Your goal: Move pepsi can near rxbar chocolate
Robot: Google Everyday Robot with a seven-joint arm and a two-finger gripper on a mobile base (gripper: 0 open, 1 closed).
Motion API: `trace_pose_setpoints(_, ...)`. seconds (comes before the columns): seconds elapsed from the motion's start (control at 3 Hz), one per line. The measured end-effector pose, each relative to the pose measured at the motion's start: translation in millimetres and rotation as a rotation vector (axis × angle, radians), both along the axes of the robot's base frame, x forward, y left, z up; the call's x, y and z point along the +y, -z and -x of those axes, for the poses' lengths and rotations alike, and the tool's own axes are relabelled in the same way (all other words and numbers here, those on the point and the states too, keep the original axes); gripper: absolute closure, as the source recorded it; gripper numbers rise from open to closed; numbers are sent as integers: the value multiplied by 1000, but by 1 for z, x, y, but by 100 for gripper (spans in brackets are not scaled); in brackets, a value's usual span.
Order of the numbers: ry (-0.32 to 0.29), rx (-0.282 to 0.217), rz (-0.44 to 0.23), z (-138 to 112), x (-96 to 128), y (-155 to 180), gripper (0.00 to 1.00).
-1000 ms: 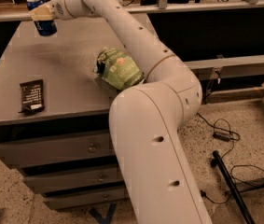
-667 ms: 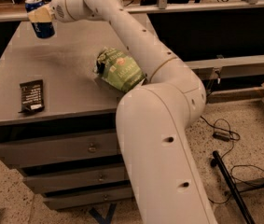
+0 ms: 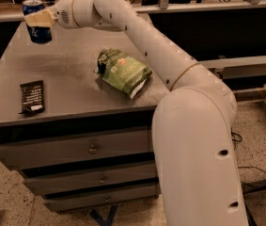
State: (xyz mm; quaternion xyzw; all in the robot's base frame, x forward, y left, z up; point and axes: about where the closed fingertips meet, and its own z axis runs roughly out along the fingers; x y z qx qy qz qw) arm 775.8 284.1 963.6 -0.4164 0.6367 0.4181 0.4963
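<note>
The pepsi can [image 3: 39, 34], blue with a silver top, sits clamped in the hand [image 3: 37, 19] at the far left corner of the table [image 3: 71, 95]. One rxbar chocolate [image 3: 32, 97] lies well apart near the front left edge, its white lettering unreadable. One green snack bag [image 3: 123, 72], seemingly marked "Jalapeño", lies mid-table.

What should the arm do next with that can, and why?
Probably carry the can toward the front edge: the gripper holds it at the far left corner of the cabinet, while the rxbar lies flat near the front, well apart.
</note>
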Motion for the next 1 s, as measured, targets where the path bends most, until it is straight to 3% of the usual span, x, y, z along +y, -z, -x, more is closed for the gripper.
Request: trace_pose_setpoints(1.0, -78, 63, -14, 65, 9, 24, 100)
